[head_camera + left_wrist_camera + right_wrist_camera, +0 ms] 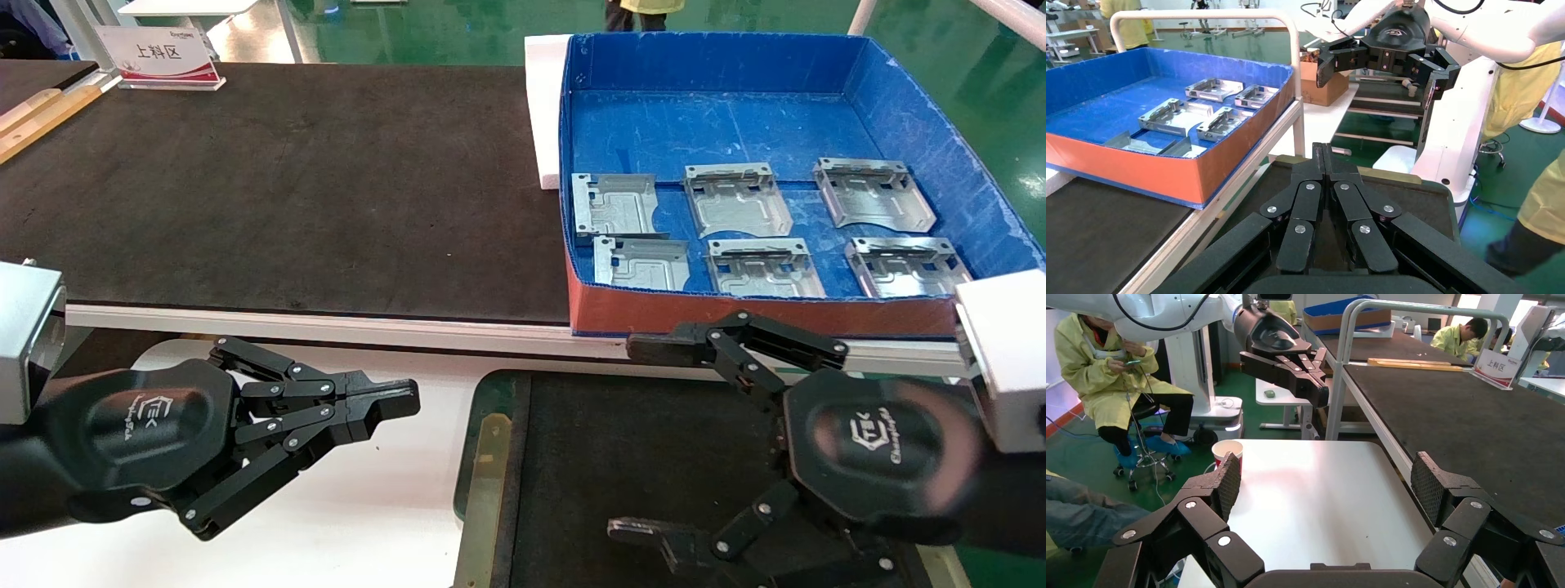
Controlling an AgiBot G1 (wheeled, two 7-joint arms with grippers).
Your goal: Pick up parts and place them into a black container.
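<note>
My right hand [645, 437] hangs released over the black container [490, 457], nothing held. Six parts [739, 198] lie beyond it in the blue box [899, 98], far right. My left hand [400, 398], clenched, parks near left over the white bench [384, 498].

The parts [737, 198] are bare silver-grey sheet metal, stamped, with a dull sheen. They lie in a blue box [719, 131] of ribbed corrugated plastic with a matt red front wall. The long bench [286, 188] is covered by a rough, matt black mat. The container [621, 457] has a felt-like black floor and a brass-coloured metal strip. Both the left claw [392, 402] and right claw [645, 437] are matt black plastic with shiny metal rivets; the right claw's pads [1228, 485] are finely textured.
</note>
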